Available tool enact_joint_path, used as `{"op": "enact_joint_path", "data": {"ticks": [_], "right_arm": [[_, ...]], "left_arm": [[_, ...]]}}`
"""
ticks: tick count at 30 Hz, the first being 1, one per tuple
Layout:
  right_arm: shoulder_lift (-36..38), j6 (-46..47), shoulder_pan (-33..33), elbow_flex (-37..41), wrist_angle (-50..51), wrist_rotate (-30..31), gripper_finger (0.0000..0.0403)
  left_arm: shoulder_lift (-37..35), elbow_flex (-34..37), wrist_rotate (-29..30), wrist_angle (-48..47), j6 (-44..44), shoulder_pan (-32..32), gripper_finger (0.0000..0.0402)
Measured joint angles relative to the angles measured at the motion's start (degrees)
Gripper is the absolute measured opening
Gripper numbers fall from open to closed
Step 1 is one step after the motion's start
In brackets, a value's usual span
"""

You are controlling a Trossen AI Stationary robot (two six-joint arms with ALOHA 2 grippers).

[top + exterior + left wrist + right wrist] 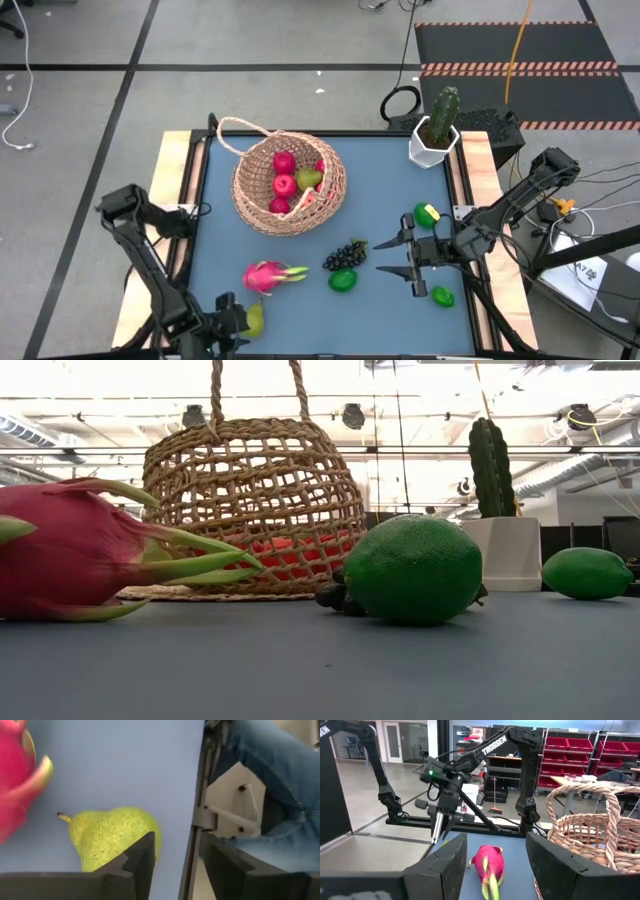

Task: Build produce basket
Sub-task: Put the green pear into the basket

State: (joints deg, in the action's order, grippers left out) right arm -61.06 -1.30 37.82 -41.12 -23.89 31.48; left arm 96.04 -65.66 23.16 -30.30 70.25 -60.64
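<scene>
The tan woven basket stands at the table's far middle with red fruits and a pear inside. A pink dragon fruit, a dark grape bunch and a green lime lie on the table nearer the front. Two more limes lie toward the right. A yellow-green pear lies on its side at the near left edge. My left gripper hangs open over that edge, with the pear beside one finger, outside the gap. My right gripper waits open and level near the grapes. My left gripper comes slanting down at the near left table edge. One finger stands in front of the pear's fat end. I cannot tell whether it touches the pear, which lies on the table.
A white pot with a cactus stands at the far right corner. The table's metal edge rail runs under my left gripper's gap. A person's leg in jeans is just beyond that edge.
</scene>
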Motion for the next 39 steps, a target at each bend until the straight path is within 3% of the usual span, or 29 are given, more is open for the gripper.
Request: {"op": "enact_joint_path", "data": {"ticks": [8, 13, 19, 23, 29, 33, 39], "right_arm": [[0.00, -0.97, 0.00, -0.02, -1.70, 0.00, 0.0196], [0.04, -1.69, 0.00, -0.02, -2.45, 0.00, 0.0196], [0.04, -2.44, 0.00, -0.02, -2.62, 0.00, 0.0196], [0.04, -2.45, 0.00, -0.02, -2.59, 0.00, 0.0196], [0.04, -2.62, 0.00, -0.02, -2.48, 0.00, 0.0196], [0.04, -2.56, 0.00, -0.02, -2.45, 0.00, 0.0196], [-3.10, 3.94, -0.97, -0.36, -3.20, -0.02, 0.0196]], "left_arm": [[2.87, -0.01, -5.69, -0.71, 2.61, -0.79, 0.0092], [3.00, 0.00, -8.33, -7.02, 8.29, -1.78, 0.0071], [2.70, -0.01, -8.60, -19.67, 13.19, -2.54, 0.0061], [2.65, -0.01, -12.47, -26.65, 14.41, -2.20, 0.0062], [-1.36, -0.08, -15.56, -29.12, 15.44, -1.46, 0.0062], [-5.32, -2.37, -12.19, -29.05, 15.40, -0.57, 0.0062], [-6.19, -8.56, 0.91, -24.62, 4.34, 0.47, 0.0063]]}}
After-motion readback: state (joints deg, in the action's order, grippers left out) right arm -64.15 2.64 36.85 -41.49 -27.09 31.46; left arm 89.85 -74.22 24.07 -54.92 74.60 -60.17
